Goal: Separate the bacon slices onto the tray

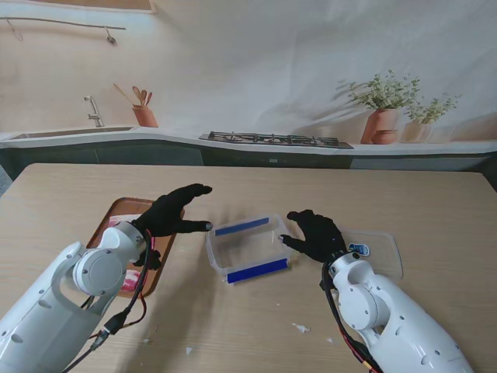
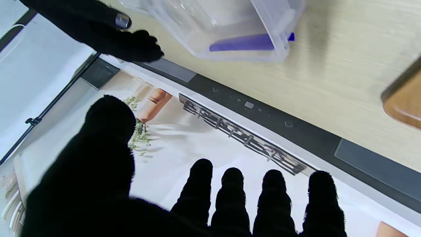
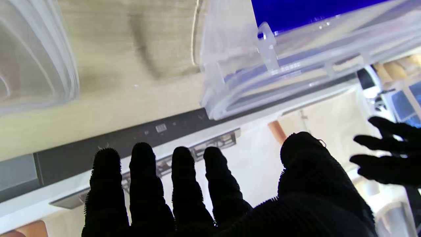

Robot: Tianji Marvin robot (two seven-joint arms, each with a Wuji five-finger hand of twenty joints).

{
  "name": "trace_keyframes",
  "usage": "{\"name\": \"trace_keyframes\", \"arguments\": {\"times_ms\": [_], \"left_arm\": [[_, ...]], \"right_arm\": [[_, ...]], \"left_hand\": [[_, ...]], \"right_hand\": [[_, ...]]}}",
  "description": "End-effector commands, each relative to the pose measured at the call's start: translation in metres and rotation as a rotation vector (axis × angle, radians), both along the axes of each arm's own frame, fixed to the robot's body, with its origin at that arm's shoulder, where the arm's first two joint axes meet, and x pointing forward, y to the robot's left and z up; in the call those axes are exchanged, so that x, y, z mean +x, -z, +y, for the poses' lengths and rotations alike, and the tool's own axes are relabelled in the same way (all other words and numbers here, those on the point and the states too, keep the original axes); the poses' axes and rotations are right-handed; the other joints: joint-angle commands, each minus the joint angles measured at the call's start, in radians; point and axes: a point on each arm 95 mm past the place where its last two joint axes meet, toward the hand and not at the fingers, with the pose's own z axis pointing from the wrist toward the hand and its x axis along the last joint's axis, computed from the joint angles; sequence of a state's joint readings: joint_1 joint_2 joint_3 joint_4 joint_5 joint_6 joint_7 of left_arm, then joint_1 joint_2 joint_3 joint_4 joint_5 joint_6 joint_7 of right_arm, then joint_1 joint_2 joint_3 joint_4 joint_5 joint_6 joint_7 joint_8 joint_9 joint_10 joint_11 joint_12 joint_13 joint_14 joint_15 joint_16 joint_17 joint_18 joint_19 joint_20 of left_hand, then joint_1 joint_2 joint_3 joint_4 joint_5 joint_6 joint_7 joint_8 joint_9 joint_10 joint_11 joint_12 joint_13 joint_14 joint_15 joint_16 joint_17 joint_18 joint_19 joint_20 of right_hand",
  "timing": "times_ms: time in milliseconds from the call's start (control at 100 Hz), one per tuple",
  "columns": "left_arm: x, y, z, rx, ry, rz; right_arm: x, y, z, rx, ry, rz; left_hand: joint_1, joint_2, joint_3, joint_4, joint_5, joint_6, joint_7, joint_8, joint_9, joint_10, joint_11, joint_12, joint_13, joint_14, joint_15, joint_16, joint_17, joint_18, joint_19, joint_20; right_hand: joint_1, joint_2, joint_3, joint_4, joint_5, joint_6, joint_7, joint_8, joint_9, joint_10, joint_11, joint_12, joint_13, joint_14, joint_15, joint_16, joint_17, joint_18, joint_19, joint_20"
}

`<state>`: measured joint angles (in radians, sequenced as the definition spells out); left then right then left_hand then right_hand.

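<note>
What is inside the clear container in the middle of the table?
The clear container looks empty: only the table shows through its floor, between blue clips on two sides. No bacon is visible in it. Both hands, left hand and right hand, stay outside.

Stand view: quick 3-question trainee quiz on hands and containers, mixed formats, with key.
1. True or false: the left hand grips a bacon slice.
2. What lies on the table under the right hand? A) clear lid B) wooden tray C) plant pot
3. Fill in: the clear container with blue strips sits ___ the two hands.

Key:
1. False; its fingers are spread and hold nothing.
2. A
3. between
</note>
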<state>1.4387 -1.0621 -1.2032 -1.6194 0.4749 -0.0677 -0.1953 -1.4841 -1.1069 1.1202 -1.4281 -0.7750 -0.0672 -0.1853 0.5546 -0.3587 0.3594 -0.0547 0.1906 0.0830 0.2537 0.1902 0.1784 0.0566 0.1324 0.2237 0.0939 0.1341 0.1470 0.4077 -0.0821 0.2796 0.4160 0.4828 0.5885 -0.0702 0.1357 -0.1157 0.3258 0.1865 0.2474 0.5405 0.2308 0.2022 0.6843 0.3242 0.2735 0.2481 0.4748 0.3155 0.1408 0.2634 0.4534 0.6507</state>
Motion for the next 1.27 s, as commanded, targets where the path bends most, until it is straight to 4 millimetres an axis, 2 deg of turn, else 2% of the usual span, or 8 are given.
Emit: {"name": "trace_keyframes", "arguments": {"times_ms": [0, 100, 240, 310, 390, 460, 830, 1260], "left_arm": [[-0.01, 0.01, -0.013, -0.012, 0.038, 0.028], [-0.013, 0.016, -0.017, -0.08, 0.022, 0.036], [-0.015, 0.029, -0.018, -0.133, 0.003, 0.066], [-0.015, 0.035, -0.02, -0.163, -0.029, 0.055], [-0.014, 0.037, -0.017, -0.171, -0.025, 0.086], [-0.013, 0.04, -0.014, -0.163, -0.023, 0.06], [-0.012, 0.054, -0.018, -0.193, -0.05, 0.091], [-0.012, 0.054, -0.017, -0.184, -0.049, 0.084]], "right_arm": [[-0.004, -0.004, 0.002, 0.015, -0.016, -0.016], [-0.006, -0.009, -0.005, 0.054, -0.03, -0.027], [-0.01, -0.013, -0.01, 0.239, -0.003, 0.028], [-0.012, -0.014, -0.014, 0.311, 0.008, 0.056], [-0.014, -0.015, -0.018, 0.368, 0.016, 0.068], [-0.015, -0.015, -0.021, 0.395, 0.016, 0.074], [-0.009, -0.009, -0.02, 0.388, 0.006, 0.116], [-0.011, -0.008, -0.019, 0.38, 0.01, 0.113]], "left_hand": [[-0.016, 0.026, -0.03, 0.027, -0.001, 0.002, -0.012, -0.008, -0.009, 0.018, -0.01, -0.01, -0.036, -0.014, -0.017, -0.014, -0.003, 0.01, -0.032, -0.002], [-0.014, 0.03, -0.043, 0.027, 0.009, 0.013, -0.01, -0.009, -0.004, 0.021, 0.0, -0.012, -0.036, -0.011, -0.014, -0.013, -0.005, 0.015, -0.035, -0.004], [-0.01, 0.045, -0.06, 0.027, 0.008, 0.016, -0.016, -0.012, -0.003, 0.019, 0.007, -0.022, -0.038, -0.013, -0.015, -0.015, -0.01, 0.014, -0.049, -0.011], [0.009, 0.018, -0.067, 0.031, 0.042, 0.028, -0.006, -0.009, 0.013, 0.033, 0.044, -0.015, -0.026, 0.003, 0.008, -0.004, -0.006, 0.036, -0.042, 0.0], [0.011, 0.037, -0.07, 0.03, 0.022, 0.02, -0.024, -0.016, 0.0, 0.019, 0.019, -0.05, -0.038, -0.017, -0.018, -0.031, -0.011, 0.011, -0.083, -0.021], [0.011, 0.031, -0.078, 0.033, 0.035, 0.03, -0.008, -0.008, 0.008, 0.026, 0.045, -0.033, -0.03, -0.006, 0.005, -0.008, -0.007, 0.024, -0.065, 0.011], [0.016, 0.02, -0.053, 0.034, 0.046, 0.043, -0.001, -0.004, 0.013, 0.041, 0.076, -0.024, -0.027, 0.013, 0.028, -0.003, -0.01, 0.034, -0.054, 0.021], [0.012, 0.018, -0.044, 0.032, 0.049, 0.044, 0.0, -0.003, 0.014, 0.042, 0.079, -0.023, -0.026, 0.017, 0.033, -0.005, -0.01, 0.036, -0.058, 0.019]], "right_hand": [[0.003, 0.053, -0.039, 0.069, -0.033, -0.046, -0.024, -0.013, -0.037, -0.03, -0.044, -0.018, -0.046, -0.033, -0.037, -0.023, -0.023, -0.024, -0.043, 0.016], [0.011, 0.078, -0.09, 0.072, -0.031, -0.063, -0.029, -0.034, -0.034, -0.04, -0.08, -0.031, -0.041, -0.054, -0.081, -0.045, -0.026, -0.04, -0.068, -0.007], [0.033, 0.094, -0.133, 0.074, -0.025, -0.074, -0.027, -0.052, -0.016, -0.048, -0.111, -0.041, -0.032, -0.068, -0.122, -0.065, -0.039, -0.051, -0.084, -0.025], [0.036, 0.097, -0.142, 0.075, -0.025, -0.077, -0.027, -0.057, -0.014, -0.052, -0.114, -0.042, -0.032, -0.073, -0.128, -0.067, -0.039, -0.054, -0.084, -0.028], [0.04, 0.098, -0.147, 0.075, -0.019, -0.084, -0.027, -0.063, 0.002, -0.066, -0.13, -0.048, -0.022, -0.074, -0.134, -0.069, -0.036, -0.055, -0.084, -0.03], [0.045, 0.096, -0.149, 0.075, -0.011, -0.091, -0.024, -0.067, 0.014, -0.069, -0.137, -0.05, -0.011, -0.079, -0.136, -0.069, -0.03, -0.055, -0.082, -0.032], [0.053, 0.091, -0.151, 0.076, -0.011, -0.104, -0.018, -0.076, 0.017, -0.07, -0.154, -0.052, -0.009, -0.079, -0.155, -0.071, -0.045, -0.05, -0.084, -0.035], [0.063, 0.084, -0.149, 0.078, -0.011, -0.105, -0.008, -0.077, 0.017, -0.062, -0.151, -0.048, -0.009, -0.07, -0.152, -0.063, -0.045, -0.044, -0.076, -0.031]]}}
